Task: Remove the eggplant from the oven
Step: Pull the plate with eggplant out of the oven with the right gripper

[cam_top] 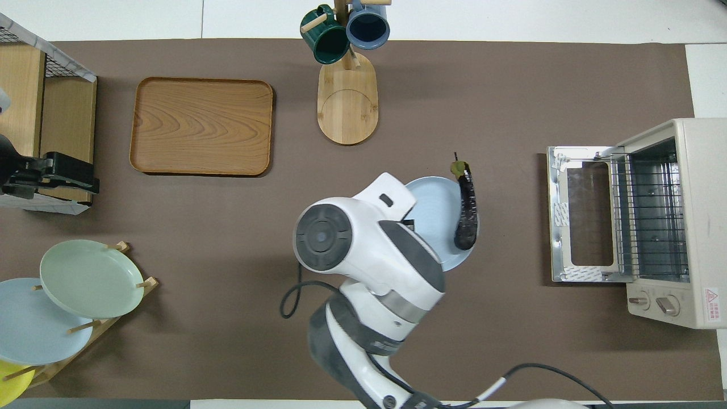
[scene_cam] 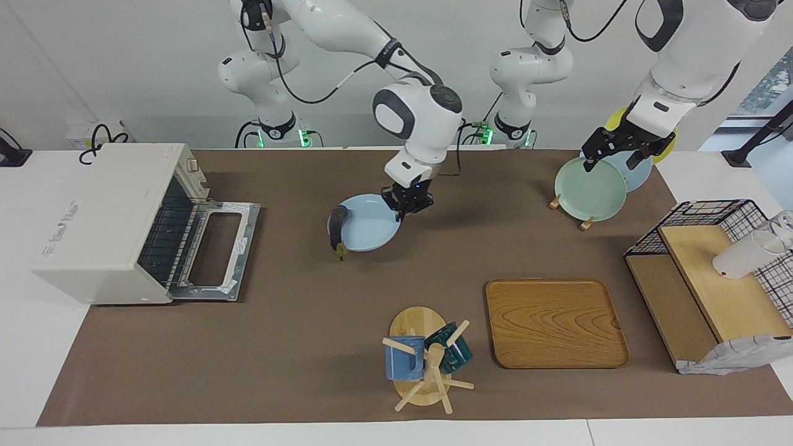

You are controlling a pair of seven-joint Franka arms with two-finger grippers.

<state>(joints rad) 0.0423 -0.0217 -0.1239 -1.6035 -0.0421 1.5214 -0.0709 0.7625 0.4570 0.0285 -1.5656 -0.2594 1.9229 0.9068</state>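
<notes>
Right gripper (scene_cam: 409,206): we see it closed tight on the rim of a round pale blue plate (scene_cam: 368,232), which it holds up over the middle of the brown mat (scene_cam: 297,322).
Eggplant (scene_cam: 337,226): we find the slender, dark purple glossy eggplant lying along the edge of that held plate, on the side toward the oven, its greenish stem tip poking just past the rim.
Oven (scene_cam: 102,223): we note the boxy off-white toaster oven at the right arm's end of the surface (scene_cam: 28,365), its glass-windowed door (scene_cam: 217,251) folded down flat and the wire rack inside bare; the eggplant is well apart from it.
Left gripper (scene_cam: 616,148): we see it waiting high up between the pale green plate (scene_cam: 588,189) in the wooden plate stand (scene_cam: 567,210) and the shelf rack, its jaws spread wide and holding nothing.
Farther out: we count a rectangular wooden tray (scene_cam: 554,322), a wooden mug tree (scene_cam: 424,365) with a blue mug (scene_cam: 403,358) and a dark green mug (scene_cam: 451,350), and a black wire-and-wood shelf rack (scene_cam: 712,285) at the left arm's end.
</notes>
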